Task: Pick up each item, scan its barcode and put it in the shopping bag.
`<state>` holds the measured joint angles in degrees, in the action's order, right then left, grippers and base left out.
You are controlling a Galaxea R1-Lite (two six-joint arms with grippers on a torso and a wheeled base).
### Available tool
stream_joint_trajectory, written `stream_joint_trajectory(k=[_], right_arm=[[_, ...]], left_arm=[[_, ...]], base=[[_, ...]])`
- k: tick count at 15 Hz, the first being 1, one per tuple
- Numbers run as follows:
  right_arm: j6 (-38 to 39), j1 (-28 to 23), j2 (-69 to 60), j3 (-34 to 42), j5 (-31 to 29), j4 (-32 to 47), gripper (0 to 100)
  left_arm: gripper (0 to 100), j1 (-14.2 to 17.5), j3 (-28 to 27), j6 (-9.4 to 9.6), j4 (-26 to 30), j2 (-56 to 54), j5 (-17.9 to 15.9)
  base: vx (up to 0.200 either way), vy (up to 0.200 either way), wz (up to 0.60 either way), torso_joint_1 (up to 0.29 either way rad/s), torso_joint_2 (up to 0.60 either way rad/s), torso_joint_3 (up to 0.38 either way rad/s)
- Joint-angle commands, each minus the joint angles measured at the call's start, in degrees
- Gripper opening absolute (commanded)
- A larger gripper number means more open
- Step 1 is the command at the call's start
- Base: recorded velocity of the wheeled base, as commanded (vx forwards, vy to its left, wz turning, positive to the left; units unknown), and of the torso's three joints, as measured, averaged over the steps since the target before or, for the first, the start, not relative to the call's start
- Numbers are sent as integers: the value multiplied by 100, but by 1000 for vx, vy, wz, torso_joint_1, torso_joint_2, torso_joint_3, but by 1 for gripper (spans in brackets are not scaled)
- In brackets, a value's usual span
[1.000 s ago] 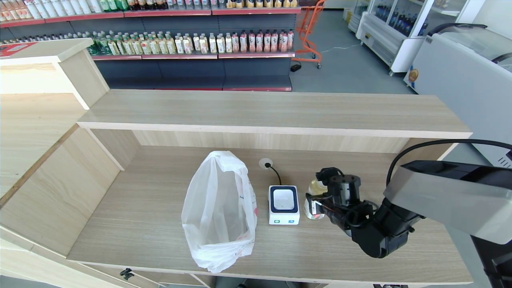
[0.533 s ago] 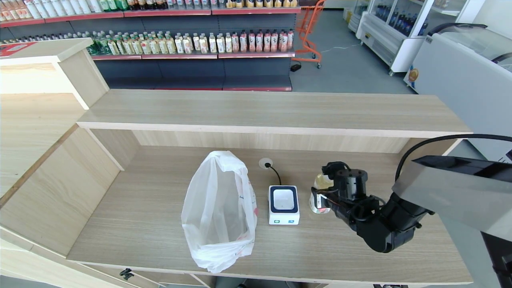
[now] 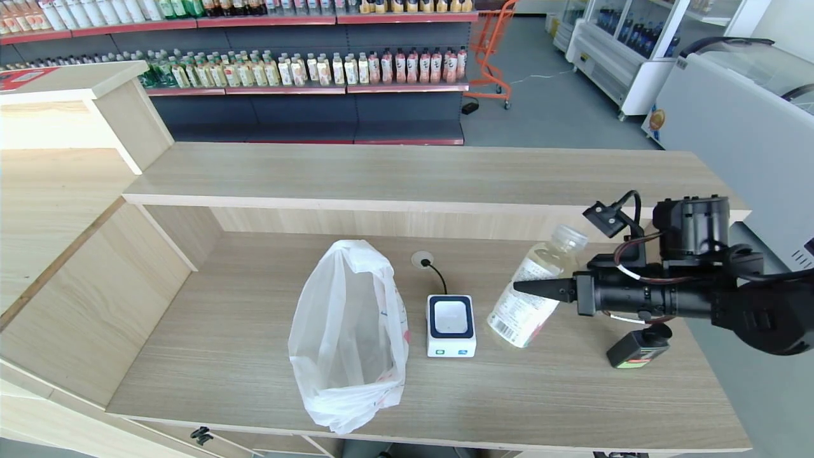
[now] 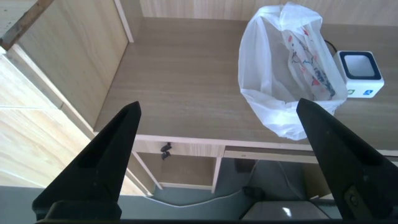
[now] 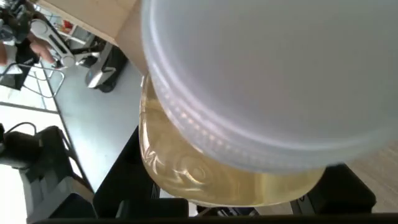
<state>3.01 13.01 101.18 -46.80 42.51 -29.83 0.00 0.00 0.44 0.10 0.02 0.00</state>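
Bottle hangs tilted in our right jaws, clamped around it; we should turn its barcode down over the scanner. Our left jaws gape empty.

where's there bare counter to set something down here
Widest bare patch: counter between the left side wall and the shopping bag. Another strip lies between scanner and front edge. Crowded: bag, scanner, and the bottle in the right gripper.
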Motion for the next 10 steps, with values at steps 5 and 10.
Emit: stream_joint_trajectory(k=[5, 10], right_arm=[[464, 870, -1479, 198, 680, 258, 0], [130, 1257, -1522, 391, 706, 258, 0]], left_arm=[[100, 0, 0, 0, -1, -2, 0], [100, 0, 0, 0, -1, -2, 0]], base=[[0, 0, 0, 0, 0, 0], [0, 0, 0, 0, 0, 0]])
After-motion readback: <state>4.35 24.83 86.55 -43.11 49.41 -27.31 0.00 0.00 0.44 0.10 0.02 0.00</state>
